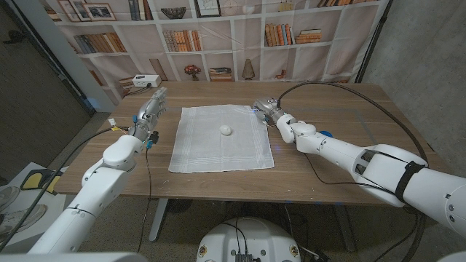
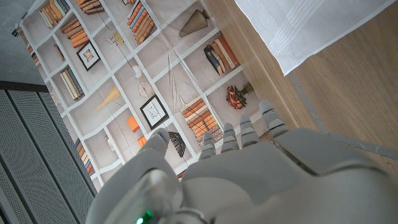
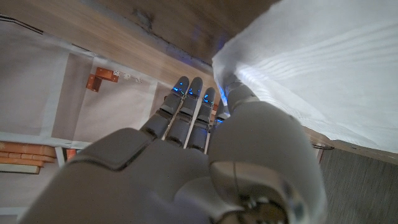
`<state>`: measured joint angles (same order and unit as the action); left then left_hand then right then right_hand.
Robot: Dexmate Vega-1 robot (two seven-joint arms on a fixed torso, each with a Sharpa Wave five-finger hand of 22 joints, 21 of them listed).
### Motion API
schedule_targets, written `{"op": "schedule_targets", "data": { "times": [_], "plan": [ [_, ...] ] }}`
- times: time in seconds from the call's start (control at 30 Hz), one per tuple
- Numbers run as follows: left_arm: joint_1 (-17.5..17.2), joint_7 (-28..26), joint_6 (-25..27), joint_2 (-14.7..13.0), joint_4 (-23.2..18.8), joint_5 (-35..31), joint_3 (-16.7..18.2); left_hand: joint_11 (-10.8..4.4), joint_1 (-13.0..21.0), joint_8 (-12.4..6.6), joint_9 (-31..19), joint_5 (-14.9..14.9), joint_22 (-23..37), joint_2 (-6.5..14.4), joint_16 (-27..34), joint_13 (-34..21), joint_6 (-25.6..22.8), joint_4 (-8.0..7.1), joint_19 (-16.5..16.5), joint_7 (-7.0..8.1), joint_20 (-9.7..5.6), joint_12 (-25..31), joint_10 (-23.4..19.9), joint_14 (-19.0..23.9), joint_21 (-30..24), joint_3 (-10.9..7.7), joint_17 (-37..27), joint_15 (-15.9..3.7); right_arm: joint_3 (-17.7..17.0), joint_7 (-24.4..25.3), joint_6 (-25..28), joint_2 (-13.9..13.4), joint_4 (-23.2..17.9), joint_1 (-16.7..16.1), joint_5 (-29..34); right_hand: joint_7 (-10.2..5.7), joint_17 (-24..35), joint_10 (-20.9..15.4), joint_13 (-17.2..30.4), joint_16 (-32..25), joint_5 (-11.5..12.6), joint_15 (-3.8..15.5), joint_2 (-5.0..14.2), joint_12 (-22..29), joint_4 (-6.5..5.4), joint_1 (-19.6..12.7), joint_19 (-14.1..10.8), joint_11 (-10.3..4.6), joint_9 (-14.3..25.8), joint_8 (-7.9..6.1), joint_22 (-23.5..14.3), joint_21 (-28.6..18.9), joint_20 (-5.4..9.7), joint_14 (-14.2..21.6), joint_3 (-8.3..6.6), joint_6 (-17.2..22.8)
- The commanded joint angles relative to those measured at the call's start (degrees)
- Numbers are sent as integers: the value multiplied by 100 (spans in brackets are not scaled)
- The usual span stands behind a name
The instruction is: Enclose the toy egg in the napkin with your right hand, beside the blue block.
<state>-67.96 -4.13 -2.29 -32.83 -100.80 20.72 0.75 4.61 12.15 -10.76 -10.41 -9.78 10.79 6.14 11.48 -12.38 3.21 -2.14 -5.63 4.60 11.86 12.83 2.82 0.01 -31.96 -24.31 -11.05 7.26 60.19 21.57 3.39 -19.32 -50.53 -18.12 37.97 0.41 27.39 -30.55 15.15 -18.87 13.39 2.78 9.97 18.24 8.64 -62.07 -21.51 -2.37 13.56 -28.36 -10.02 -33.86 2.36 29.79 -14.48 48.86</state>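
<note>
The worktop (image 1: pixel 349 164) is covered at mid-span by the spread napkin (image 1: pixel 218 145); its far right corner is pinched by the right hand (image 1: pixel 268 109). The left hand (image 1: pixel 149 113), fingers (image 2: pixel 239 134) straight and empty, is held near the left edge. The toy egg (image 1: pixel 226 130) is seen at the napkin's centre.

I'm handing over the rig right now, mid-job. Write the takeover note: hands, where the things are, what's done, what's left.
Right hand: at the napkin's far right corner, pinching that corner, which is lifted in the right wrist view.
Left hand: left of the napkin, off the cloth, holding nothing, fingers straight.
Napkin: spread flat mid-table, apart from the corner at the right hand.
Toy egg: on the napkin near its middle, uncovered.
Blue block: mostly hidden behind the right forearm, right of the napkin.
Done: corner gripped.
Left: fold the napkin over the egg until it is enclosed.
</note>
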Motion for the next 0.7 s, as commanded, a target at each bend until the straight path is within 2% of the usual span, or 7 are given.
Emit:
{"op": "schedule_targets", "data": {
  "times": [0.03,0.47,0.7],
  "plan": [
    [-89,26,13,-14,-101,-23,36,-8,-24,-3,-2,-54,32,2,23,-13,2,11,24,37,30,23,12,11,41,-23,-15,12,-453,598,-177,-559,-1268,-530,-6,-32,13,-82,-7,-31,-31,675,36,20,-14,-28,-62,17,37,-58,-11,-37,26,70,-62,220],
    [-101,111,-103,-11,-73,-30,65,-3,-32,-3,-2,-56,32,11,23,-13,4,14,26,28,29,25,11,14,54,-32,-15,13,-877,484,-380,-1077,-2781,-1252,42,-25,-20,-196,-20,16,-84,671,-6,13,-34,-43,-51,2,19,-114,-10,-17,5,74,-136,279],
    [-102,196,-173,-33,-65,-22,80,-1,-36,-7,-2,-57,33,15,22,-12,-5,17,34,29,28,26,8,12,59,-37,-15,7,-999,386,-508,-1191,-3311,-1553,121,-10,-33,-259,-25,35,-102,679,-13,16,-42,-47,-50,11,10,-131,-10,-9,-9,76,-167,292]
  ]
}}
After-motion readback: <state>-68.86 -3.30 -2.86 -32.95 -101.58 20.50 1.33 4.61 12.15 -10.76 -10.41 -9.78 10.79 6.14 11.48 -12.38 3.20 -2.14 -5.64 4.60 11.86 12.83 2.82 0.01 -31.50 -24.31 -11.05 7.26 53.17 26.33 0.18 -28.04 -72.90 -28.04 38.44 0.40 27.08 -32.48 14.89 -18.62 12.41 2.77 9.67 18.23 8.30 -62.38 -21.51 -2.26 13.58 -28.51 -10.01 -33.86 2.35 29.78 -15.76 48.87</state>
